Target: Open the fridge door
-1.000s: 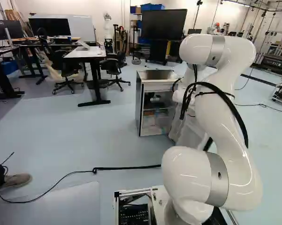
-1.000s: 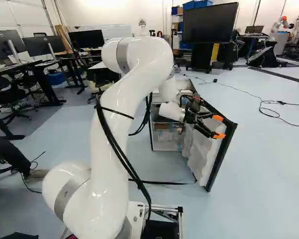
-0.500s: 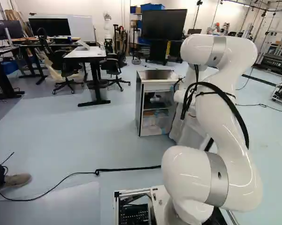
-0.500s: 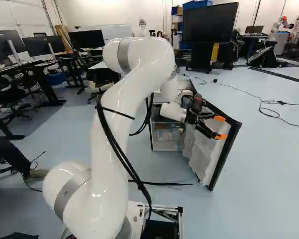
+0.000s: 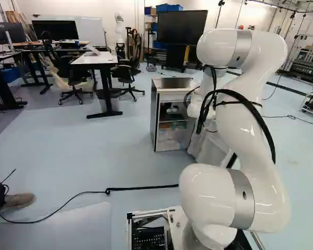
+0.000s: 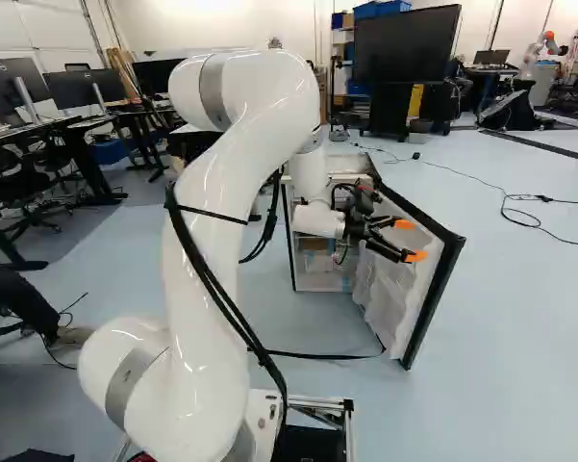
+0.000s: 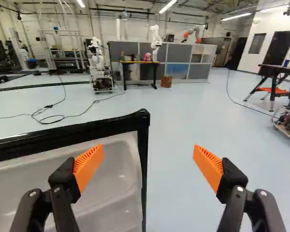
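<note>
Pretty bright room tbh, overhead strip lights (image 7: 170, 6) glowing in the wrist view. Glare streaks all over the glossy white arm (image 6: 212, 250), back wall (image 6: 212, 24) nearly washed out, shadows on the floor (image 5: 120, 140) super soft.

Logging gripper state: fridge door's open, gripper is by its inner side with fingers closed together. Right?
One fix: the gripper is open, its two fingers wide apart, per the wrist view. Fridge door open, gripper by its inner side: both stand.
</note>
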